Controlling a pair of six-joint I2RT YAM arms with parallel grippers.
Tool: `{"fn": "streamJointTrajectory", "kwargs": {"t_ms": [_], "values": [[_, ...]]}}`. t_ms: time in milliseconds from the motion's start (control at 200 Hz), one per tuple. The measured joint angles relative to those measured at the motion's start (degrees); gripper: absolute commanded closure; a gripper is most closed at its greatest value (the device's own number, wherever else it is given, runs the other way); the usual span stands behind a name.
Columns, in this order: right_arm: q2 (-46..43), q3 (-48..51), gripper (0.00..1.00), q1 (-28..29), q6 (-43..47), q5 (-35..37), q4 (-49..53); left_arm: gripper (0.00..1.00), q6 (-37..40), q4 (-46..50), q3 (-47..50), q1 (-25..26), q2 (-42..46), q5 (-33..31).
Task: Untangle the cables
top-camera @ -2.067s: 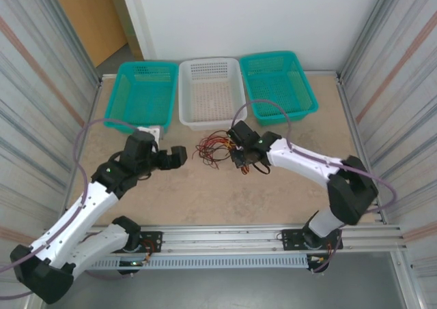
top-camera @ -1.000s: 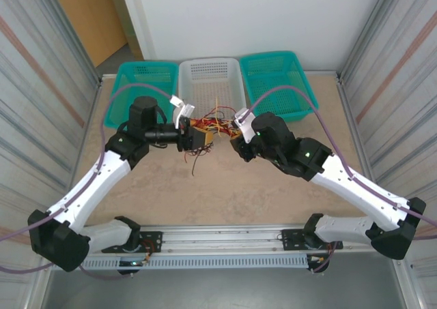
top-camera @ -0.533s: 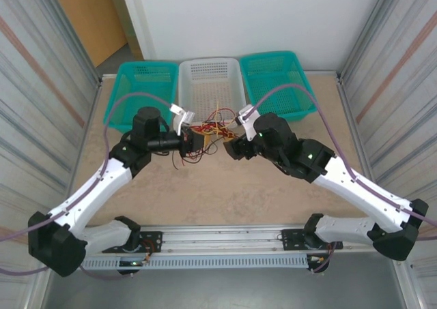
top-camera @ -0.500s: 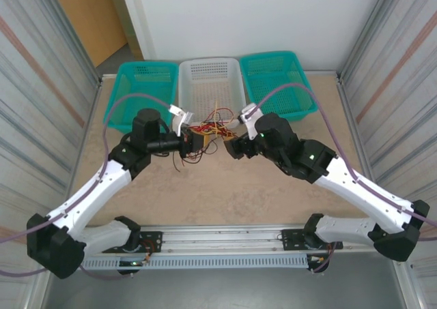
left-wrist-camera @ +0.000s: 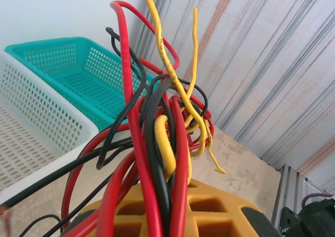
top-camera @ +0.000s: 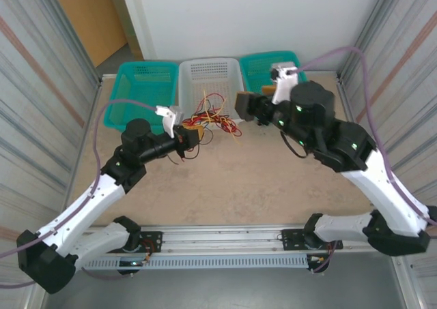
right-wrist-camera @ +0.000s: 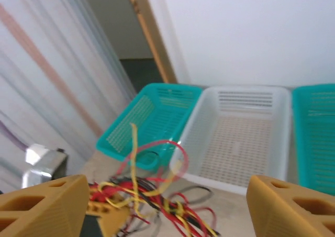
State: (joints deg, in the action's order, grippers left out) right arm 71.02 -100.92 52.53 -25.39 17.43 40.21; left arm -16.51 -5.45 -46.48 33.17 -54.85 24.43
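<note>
Top external view shows me the left gripper [top-camera: 186, 136] clamped tight on the tangled bundle of thin red, yellow and black cables [top-camera: 213, 118], held up above the tan table [top-camera: 225, 186] in front of the white perforated plastic basket [top-camera: 208, 62]. My right gripper [top-camera: 240, 106] hangs just beside them, its orange fingers [right-wrist-camera: 42, 203] spread wide, holding nothing.

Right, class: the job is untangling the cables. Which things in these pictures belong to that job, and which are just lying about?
Belong to the job:
- the cables, red, yellow and black, in one tangle
- the left pincer, shut on the cables
- the right pincer, open, apart from them

Just lying about:
- the left teal basket
- the white basket
- the right teal basket
</note>
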Motion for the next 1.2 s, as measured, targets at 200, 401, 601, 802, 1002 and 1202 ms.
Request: {"fn": "streamJointTrajectory", "kwargs": {"t_ms": [200,401,601,802,1002,1202], "values": [[11.8,-4.7,0.4,0.0,-2.7,-6.5,1.2,1.0,0.6,-0.4,0.0,3.2,0.0,-0.5],[14.9,-5.5,0.52,-1.9,-4.7,-10.9,1.9,1.0,1.3,-0.4,0.0,3.3,0.0,-1.1],[14.9,-5.2,0.58,-4.5,-6.4,-15.1,-0.1,1.0,1.9,-0.4,0.0,3.3,0.2,-1.1],[16.2,-5.2,0.67,-5.6,-7.3,-17.8,-1.8,1.0,2.4,-0.4,0.0,3.3,0.4,-1.0],[17.8,-5.2,0.71,-6.2,-7.4,-19.1,-2.6,1.0,3.2,-0.3,0.0,3.3,0.4,-0.9],[17.9,-5.2,0.8,-5.9,-6.9,-19.2,-2.9,1.0,3.7,-0.3,0.0,3.3,0.4,-1.0]]}}
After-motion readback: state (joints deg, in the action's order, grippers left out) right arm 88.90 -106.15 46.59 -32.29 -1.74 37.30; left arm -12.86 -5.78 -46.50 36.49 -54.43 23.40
